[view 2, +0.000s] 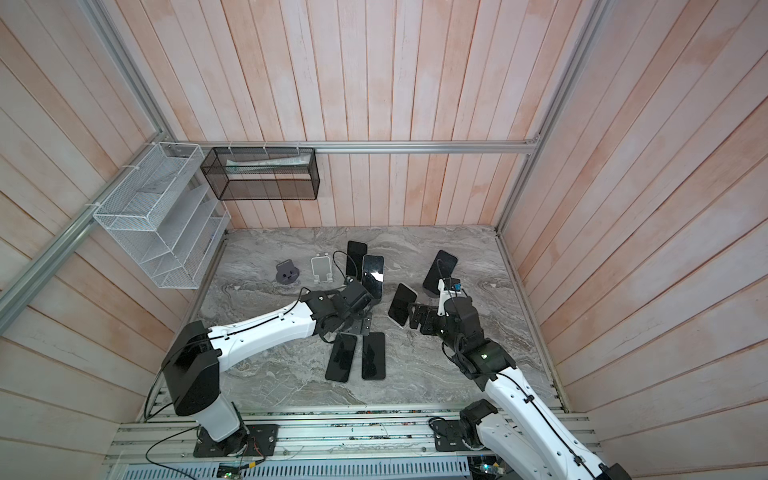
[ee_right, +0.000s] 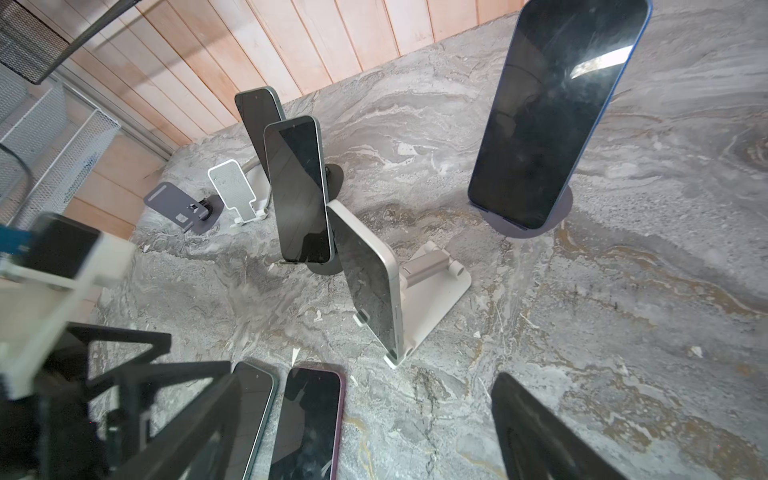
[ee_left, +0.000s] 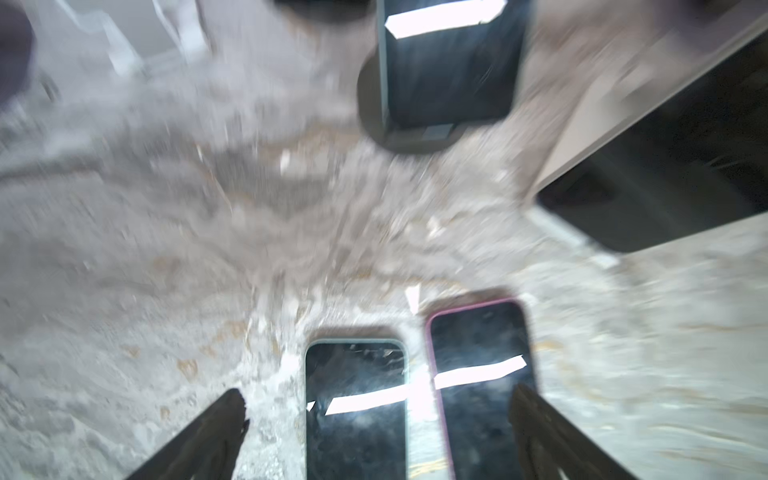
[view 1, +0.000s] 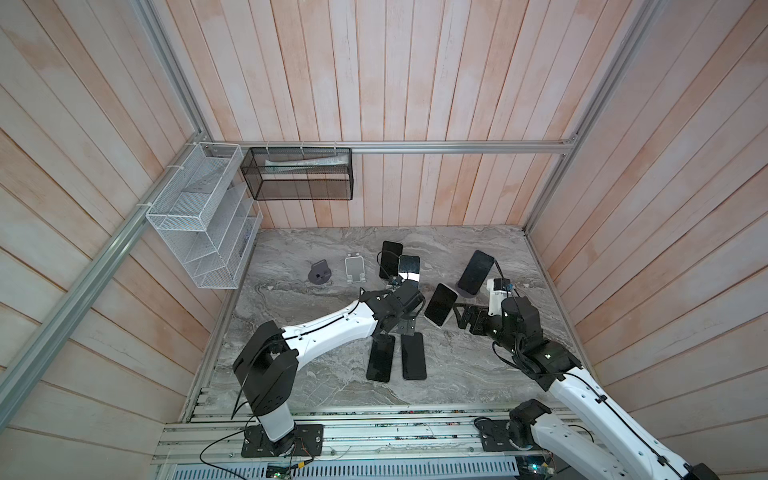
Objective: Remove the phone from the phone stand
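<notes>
Several dark-screened phones stand on stands on the marble table. A white phone leans on a white stand, just ahead of my open, empty right gripper, which shows in both top views. Two phones lie flat side by side, one green-edged and one pink-edged. My left gripper hovers open over their far ends, holding nothing. Both flat phones rest on the table. The left wrist view is blurred.
An empty dark stand and an empty white stand sit at the back left. A large phone on a round dark stand is at the back right, two more standing phones at the back middle. Wire baskets hang on the walls.
</notes>
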{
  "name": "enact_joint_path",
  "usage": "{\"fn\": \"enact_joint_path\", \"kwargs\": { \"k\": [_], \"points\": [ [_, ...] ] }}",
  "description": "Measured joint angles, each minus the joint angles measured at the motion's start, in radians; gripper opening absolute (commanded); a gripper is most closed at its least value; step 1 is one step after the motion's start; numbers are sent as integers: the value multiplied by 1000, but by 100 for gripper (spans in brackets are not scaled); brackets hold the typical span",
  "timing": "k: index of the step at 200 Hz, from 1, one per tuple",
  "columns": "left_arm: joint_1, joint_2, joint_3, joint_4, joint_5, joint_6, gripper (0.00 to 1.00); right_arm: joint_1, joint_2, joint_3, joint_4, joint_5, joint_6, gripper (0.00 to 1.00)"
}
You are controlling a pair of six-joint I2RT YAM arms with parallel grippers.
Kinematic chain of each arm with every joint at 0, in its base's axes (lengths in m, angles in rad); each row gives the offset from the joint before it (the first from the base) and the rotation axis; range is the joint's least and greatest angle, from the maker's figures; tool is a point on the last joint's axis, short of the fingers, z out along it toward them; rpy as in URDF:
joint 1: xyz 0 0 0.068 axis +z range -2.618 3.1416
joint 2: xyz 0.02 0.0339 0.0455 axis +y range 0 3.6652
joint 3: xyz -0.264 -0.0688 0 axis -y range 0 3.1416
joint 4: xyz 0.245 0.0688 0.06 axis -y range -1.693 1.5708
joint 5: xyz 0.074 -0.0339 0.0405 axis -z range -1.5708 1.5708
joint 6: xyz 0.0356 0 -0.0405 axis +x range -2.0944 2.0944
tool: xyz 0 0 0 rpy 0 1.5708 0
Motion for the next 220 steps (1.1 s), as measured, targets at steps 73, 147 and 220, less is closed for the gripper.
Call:
{"fn": "enact_joint_path", "kwargs": {
  "k": [73, 147, 220],
  "points": [
    [45, -179, 137, 109, -13, 114, 100, 0, 20, 17, -21, 30, 10, 93],
    [305, -284, -188, 576, 215, -2, 100, 0, 62, 14, 6, 36, 58, 85],
    [481, -285, -437, 953, 625, -336, 82, 8, 116, -205, 87, -117, 199, 0]
  ]
}}
